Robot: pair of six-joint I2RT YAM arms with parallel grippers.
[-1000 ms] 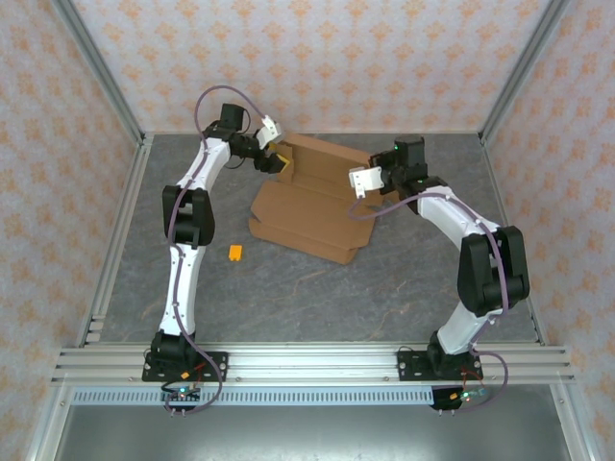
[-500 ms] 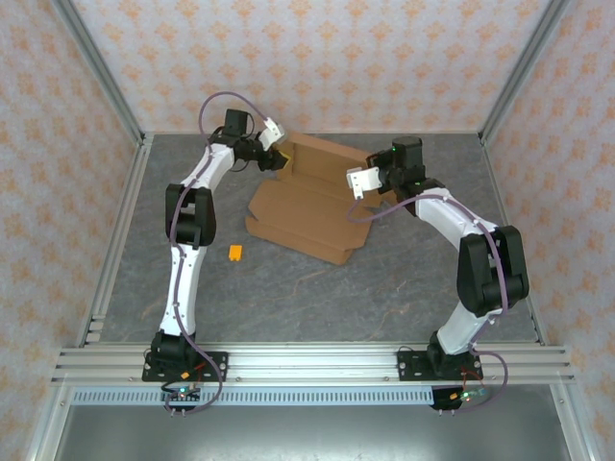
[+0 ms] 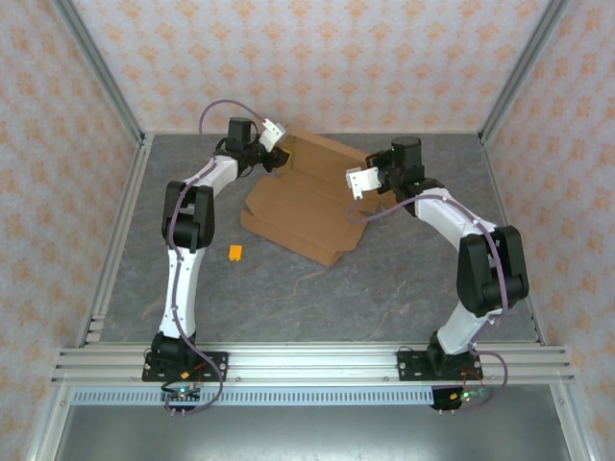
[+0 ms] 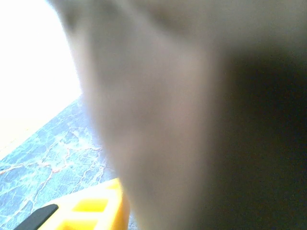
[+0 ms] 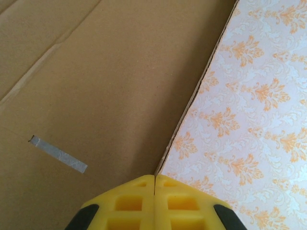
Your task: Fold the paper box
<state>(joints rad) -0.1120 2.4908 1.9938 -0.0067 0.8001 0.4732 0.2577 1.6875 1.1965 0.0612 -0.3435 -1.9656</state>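
Box [image 3: 303, 206] slid left, sits centre of table [image 3: 384, 288] between arms; left gripper [image 3: 281, 156] now at far-left flap, partly open, whether closing unreadable, probably to lift it. Right gripper [image 5: 154, 178] clamped shut on right edge, anchoring it.

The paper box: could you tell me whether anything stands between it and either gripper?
Nothing visible does. The right gripper pinches an edge of the paper box; the left gripper is at its far corner.

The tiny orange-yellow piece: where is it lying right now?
The tiny orange-yellow piece lies on the grey tabletop, left of centre in the top view, just right of the left arm and apart from the brown cardboard box.
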